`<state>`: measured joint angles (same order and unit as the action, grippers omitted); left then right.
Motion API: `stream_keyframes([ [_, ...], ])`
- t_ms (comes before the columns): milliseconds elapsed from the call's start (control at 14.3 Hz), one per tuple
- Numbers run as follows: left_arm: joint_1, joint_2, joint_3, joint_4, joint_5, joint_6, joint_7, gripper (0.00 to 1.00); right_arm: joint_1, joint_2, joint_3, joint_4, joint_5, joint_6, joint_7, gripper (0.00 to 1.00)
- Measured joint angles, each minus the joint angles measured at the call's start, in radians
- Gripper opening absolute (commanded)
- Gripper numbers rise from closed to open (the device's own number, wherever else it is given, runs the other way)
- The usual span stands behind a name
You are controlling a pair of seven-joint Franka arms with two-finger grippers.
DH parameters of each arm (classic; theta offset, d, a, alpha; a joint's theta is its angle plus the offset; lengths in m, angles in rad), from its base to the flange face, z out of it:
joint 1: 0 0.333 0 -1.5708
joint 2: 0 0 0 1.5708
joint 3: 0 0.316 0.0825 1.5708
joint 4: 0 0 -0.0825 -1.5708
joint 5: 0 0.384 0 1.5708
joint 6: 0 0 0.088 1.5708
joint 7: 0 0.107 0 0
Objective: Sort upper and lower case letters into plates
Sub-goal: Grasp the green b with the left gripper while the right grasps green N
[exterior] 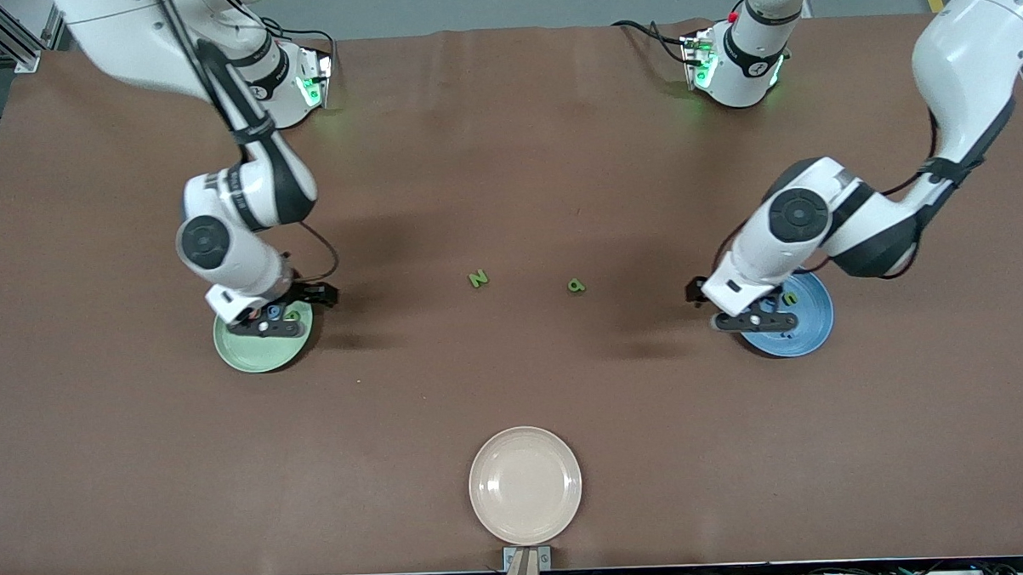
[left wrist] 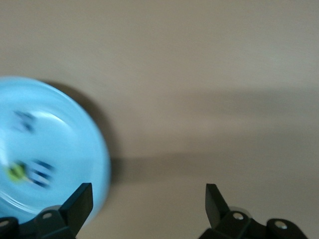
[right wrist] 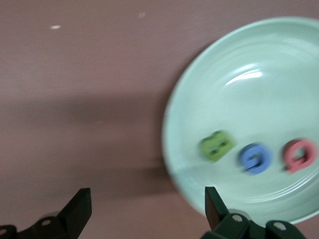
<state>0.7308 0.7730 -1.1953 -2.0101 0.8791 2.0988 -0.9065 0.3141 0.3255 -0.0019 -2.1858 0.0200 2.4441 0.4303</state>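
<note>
while both hands hang with fingers apart and empty, i see the right hand (exterior: pixel 268 323) over the green plate (exterior: pixel 250 354), which holds green B (right wrist: pixel 217 145), blue G (right wrist: pixel 254 158) and pink Q (right wrist: pixel 299 155). left hand (exterior: pixel 755 317) sits over the blue plate (exterior: pixel 798 337), with green n (exterior: pixel 790 297) and blurred blue letters (left wrist: pixel 37 170) inside. green N (exterior: pixel 477 278) and p (exterior: pixel 576 285) lie mid-bench between the plates. beige plate (exterior: pixel 525 484) sits nearest the camera.

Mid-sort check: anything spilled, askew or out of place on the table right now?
Nothing is spilled or damaged. Two letters lie unsorted on the bare table between the plates: green N and green p. The cream plate holds nothing.
</note>
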Motion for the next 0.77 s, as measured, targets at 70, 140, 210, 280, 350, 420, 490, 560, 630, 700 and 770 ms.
stream_keyframes([
  [70,-0.04,0.0,-0.001,0.003,-0.032,0.0,-0.059,1.0,0.051,0.0,0.001,0.01,0.0,0.002,0.094,1.0],
  [140,-0.081,0.0,-0.001,0.01,-0.064,0.001,-0.118,1.0,0.099,0.0,0.001,0.022,0.0,0.008,0.182,1.0],
  [210,-0.123,0.0,-0.001,0.02,-0.095,0.001,-0.196,1.0,0.146,0.0,0.002,0.032,0.0,0.017,0.269,1.0],
  [280,-0.158,0.0,0.0,0.028,-0.119,0.0,-0.299,1.0,0.188,0.003,0.002,0.039,0.0,0.029,0.347,1.0],
  [350,-0.188,0.0,0.001,0.038,-0.133,0.0,-0.418,1.0,0.229,0.01,0.002,0.044,0.0,0.046,0.424,1.0],
  [420,-0.213,0.0,0.002,0.045,-0.139,0.0,-0.524,1.0,0.265,0.023,0.002,0.048,0.0,0.066,0.49,1.0],
  [490,-0.239,0.0,0.009,0.052,-0.144,0.0,-0.604,1.0,0.296,0.04,0.002,0.054,0.0,0.082,0.548,1.0],
  [560,-0.273,-0.001,0.029,0.058,-0.156,0.001,-0.661,1.0,0.32,0.058,0.002,0.064,0.0,0.091,0.601,1.0],
  [630,-0.322,-0.002,0.067,0.068,-0.171,0.008,-0.713,1.0,0.34,0.078,0.001,0.081,0.0,0.096,0.65,1.0],
  [700,-0.381,-0.001,0.119,0.081,-0.178,0.034,-0.775,1.0,0.357,0.098,0.001,0.101,0.0,0.097,0.694,1.0],
  [770,-0.442,-0.001,0.174,0.094,-0.179,0.072,-0.843,1.0,0.372,0.118,0.001,0.122,0.0,0.098,0.733,1.0],
])
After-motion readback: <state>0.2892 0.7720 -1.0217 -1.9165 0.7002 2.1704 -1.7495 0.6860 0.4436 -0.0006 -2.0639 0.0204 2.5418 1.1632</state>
